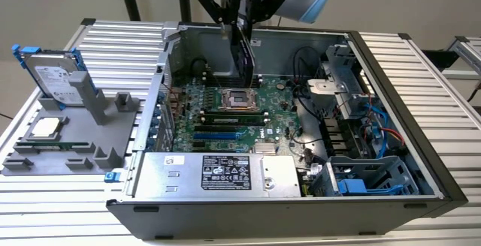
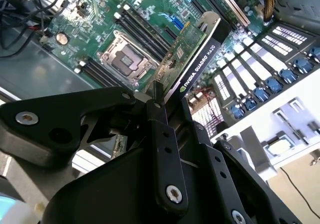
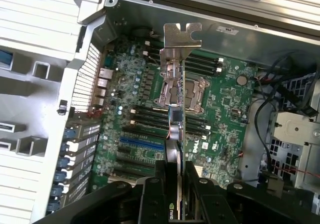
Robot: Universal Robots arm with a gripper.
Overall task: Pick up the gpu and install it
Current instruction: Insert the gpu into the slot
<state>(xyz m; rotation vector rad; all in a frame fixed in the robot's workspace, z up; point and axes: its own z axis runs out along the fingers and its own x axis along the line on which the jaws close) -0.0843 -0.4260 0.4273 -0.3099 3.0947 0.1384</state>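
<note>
- Gripper (image 1: 239,23) jaws clamped on the gpu (image 1: 245,54), held on edge above the motherboard (image 1: 225,116).
- Open computer case (image 1: 263,215) holds the motherboard and a power supply (image 1: 218,173).

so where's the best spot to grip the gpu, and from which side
Pinch the two flat faces at the upper edge, coming from above. The gpu hangs on edge above the motherboard, thin and flat, so this leaves its bracket and lower edge free. The end effector is shut on it like that.
</note>
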